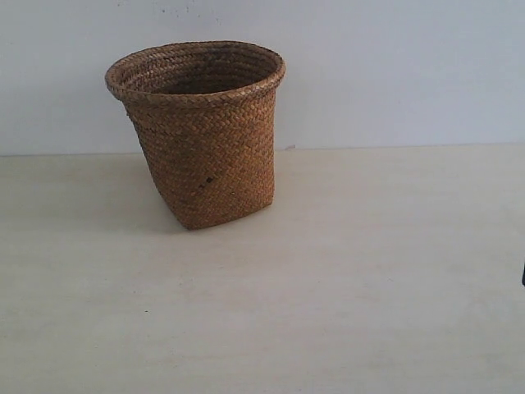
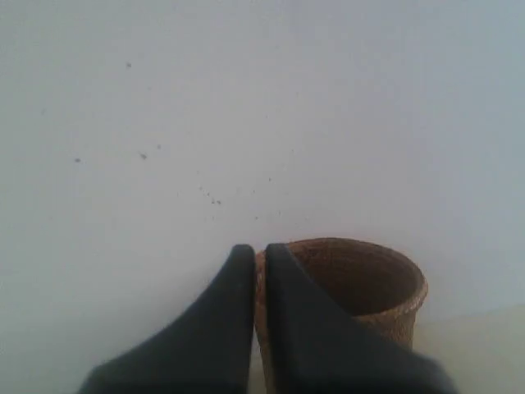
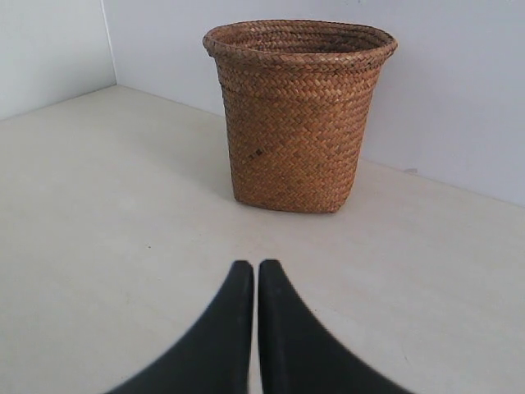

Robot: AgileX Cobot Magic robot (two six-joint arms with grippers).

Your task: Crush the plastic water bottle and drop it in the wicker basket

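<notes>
The brown wicker basket stands upright on the pale table, left of centre in the exterior view. It shows again as the wicker basket in the right wrist view and the wicker basket in the left wrist view. My left gripper is shut with nothing in it, held high and short of the basket's rim. My right gripper is shut and empty, well above the table, well short of the basket. The plastic water bottle is out of view in every frame. Neither gripper shows in the exterior view.
A plain pale wall rises behind the table. A second wall meets it at a corner in the right wrist view. A small dark sliver sits at the exterior view's right edge.
</notes>
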